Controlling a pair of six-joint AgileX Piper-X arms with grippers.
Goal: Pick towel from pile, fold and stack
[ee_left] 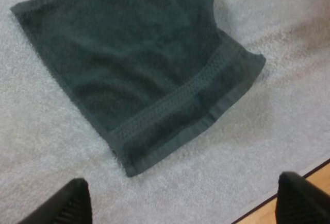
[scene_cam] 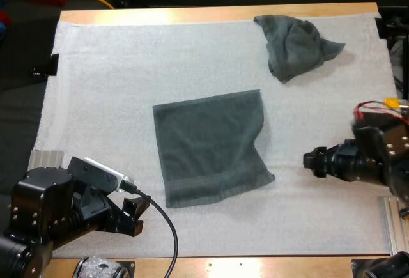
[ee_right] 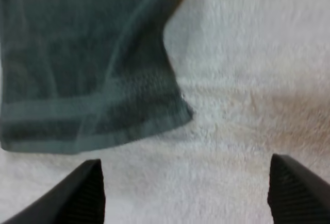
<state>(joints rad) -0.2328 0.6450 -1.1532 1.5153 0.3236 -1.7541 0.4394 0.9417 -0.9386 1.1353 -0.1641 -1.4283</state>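
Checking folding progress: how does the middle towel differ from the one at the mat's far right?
The middle towel lies spread flat; the far towel is crumpled in a heap. The middle towel covers more mat than the bunched far towel. Both are dark grey-green.

Left gripper (ee_left: 183, 183), right gripper (ee_right: 185, 161): seemingly spread

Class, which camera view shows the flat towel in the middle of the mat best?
The high view: the flat towel shows whole, every edge in sight. The left wrist view crops one edge; the right wrist view catches a hemmed corner.
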